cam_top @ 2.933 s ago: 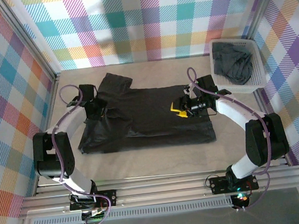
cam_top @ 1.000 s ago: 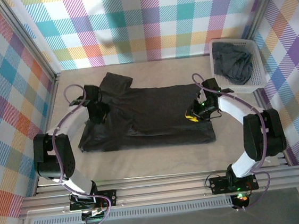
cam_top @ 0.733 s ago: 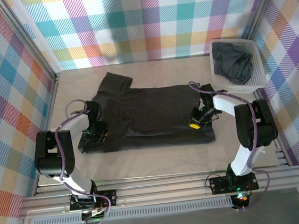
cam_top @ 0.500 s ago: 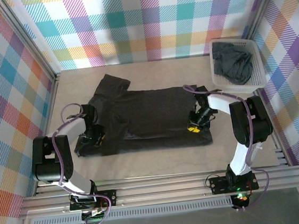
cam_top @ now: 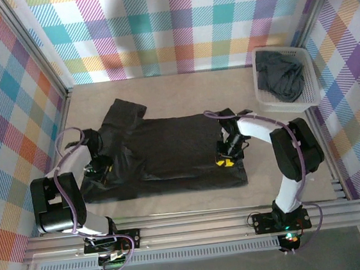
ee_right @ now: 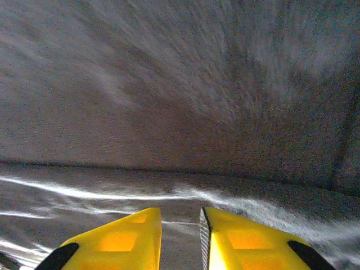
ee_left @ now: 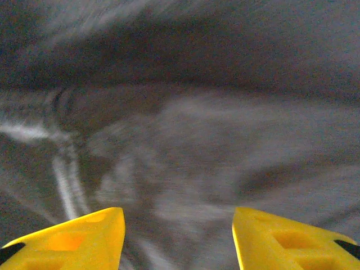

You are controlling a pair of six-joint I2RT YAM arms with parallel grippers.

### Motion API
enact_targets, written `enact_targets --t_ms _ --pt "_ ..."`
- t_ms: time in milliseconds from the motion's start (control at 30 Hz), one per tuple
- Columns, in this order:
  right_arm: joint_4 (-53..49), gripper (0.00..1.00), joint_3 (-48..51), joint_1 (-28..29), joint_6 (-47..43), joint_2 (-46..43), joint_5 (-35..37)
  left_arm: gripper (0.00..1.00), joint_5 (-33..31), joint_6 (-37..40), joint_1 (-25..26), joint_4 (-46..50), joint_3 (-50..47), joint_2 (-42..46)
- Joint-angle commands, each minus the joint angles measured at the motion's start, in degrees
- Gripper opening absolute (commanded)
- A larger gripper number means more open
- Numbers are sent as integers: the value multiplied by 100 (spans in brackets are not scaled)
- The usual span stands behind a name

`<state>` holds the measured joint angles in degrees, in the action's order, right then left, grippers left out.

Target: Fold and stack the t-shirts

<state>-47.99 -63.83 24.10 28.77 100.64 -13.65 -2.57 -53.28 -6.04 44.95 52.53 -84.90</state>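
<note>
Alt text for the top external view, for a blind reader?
A dark t-shirt lies spread on the table, the left gripper and right gripper down on its two ends. A white basket of more dark cloth sits far right.

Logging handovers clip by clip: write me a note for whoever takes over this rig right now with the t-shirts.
Left gripper: open, fingers wide apart over the cloth at the shirt's left end.
Right gripper: fingers almost together, nothing between them, over the cloth at its right end.
Things: one t-shirt spread on the table; more dark shirts bunched in the white basket.
Done: no finished fold, no stack.
Left: fold this shirt, then the basket ones, and stack.
</note>
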Motion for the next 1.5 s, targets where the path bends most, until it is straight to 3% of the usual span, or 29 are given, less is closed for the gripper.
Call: enact_targets --t_ms 0,133,300,500,833,1000,1467 --pt "141 30 -741 -124 -325 -469 348 56 -289 265 141 -197 1171 -203" --pt "307 36 -1573 -537 -348 -88 497 58 -113 692 288 -223 3052 -1550" --pt "-36 39 -2837 -860 -369 912 1557 58 -90 1420 298 559 5924 -3705" --pt "-220 41 -4033 -933 -412 2029 1856 58 -97 1968 246 268 7935 -5186" --pt "-290 42 -4504 -929 -272 2354 1519 63 -50 2717 321 -1092 8735 -6319" --pt "-228 42 -4320 -926 -209 2139 1423 64 -288 3014 480 -579 9711 -7019" --pt "46 42 -3777 -922 -142 1700 1165 60 -1537 3343 932 646 10081 -7418"
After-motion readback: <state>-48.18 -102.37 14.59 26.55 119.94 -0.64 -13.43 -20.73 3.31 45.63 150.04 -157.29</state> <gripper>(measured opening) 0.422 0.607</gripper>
